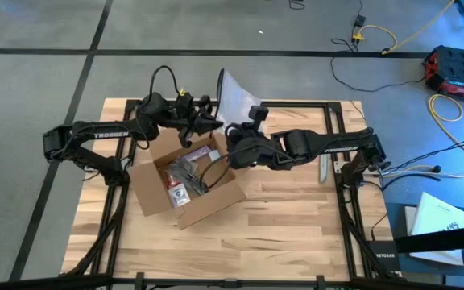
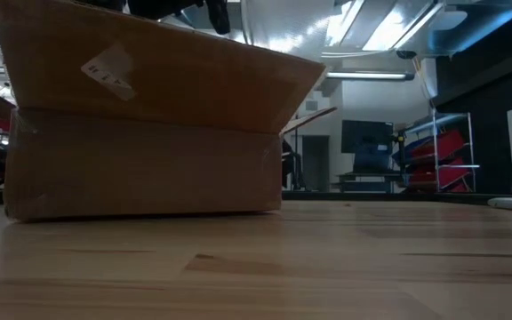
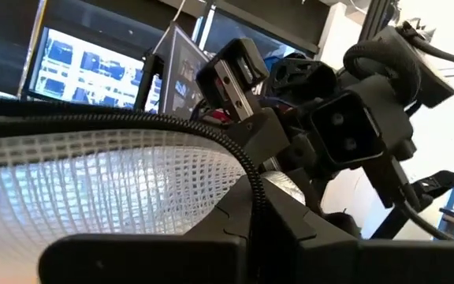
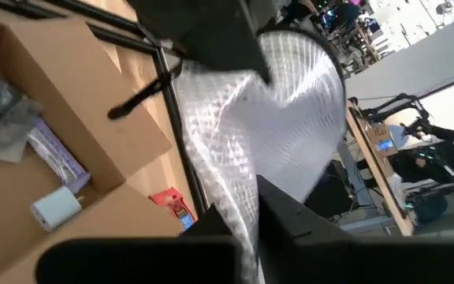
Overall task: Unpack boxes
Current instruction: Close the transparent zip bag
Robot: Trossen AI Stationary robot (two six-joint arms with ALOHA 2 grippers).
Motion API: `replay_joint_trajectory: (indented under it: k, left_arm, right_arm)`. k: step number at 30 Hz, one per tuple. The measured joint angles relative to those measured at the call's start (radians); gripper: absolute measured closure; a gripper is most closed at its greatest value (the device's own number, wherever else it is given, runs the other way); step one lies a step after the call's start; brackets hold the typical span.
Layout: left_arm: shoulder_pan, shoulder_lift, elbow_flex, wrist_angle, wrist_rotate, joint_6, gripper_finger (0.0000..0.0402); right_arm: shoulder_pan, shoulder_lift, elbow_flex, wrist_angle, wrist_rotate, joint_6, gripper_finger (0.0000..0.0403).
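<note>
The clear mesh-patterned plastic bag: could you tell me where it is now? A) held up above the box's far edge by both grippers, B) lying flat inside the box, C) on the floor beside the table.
A: the bag rises beyond the cardboard box, pinched by the left gripper and the right gripper.

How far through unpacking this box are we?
Done: the cardboard box is open. In hand: both the left gripper and right gripper are shut on the silvery mesh bag, held above the box's far edge. Left: packets and cables remain inside.

My left gripper (image 1: 213, 123) reaches inward from the left, fingers closed; my right gripper (image 1: 230, 138) meets it from the right, fingers closed.
</note>
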Motion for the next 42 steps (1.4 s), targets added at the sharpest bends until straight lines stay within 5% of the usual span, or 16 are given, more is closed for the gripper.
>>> replay_joint_trajectory:
  k: [8, 12, 20, 25, 32, 42]
  left_arm:
    - [0.0, 0.0, 0.0, 0.0, 0.002, -0.032, 0.0402]
    - [0.0, -0.002, 0.0, -0.016, -0.004, -0.047, 0.0402]
    - [0.0, -0.003, 0.002, -0.077, -0.107, -0.172, 0.0402]
    - [0.0, -0.002, 0.002, -0.114, -0.193, -0.299, 0.0402]
    - [0.0, -0.002, 0.002, -0.136, -0.252, -0.447, 0.0402]
    - [-0.001, -0.002, 0.002, -0.148, -0.367, -0.683, 0.0402]
  right_arm:
    - [-0.001, 0.002, 0.0, 0.034, -0.241, -0.106, 0.0343]
    - [-0.001, 0.002, -0.001, 0.033, -0.245, -0.158, 0.028]
    - [-0.001, 0.004, -0.003, 0.032, -0.052, -0.268, 0.0146]
    - [-0.001, 0.005, -0.003, 0.037, 0.132, -0.292, 0.0098]
    - [0.009, 0.005, -0.003, 0.045, 0.181, -0.324, 0.0107]
    - [0.038, 0.005, -0.004, 0.079, 0.092, -0.403, 0.0188]
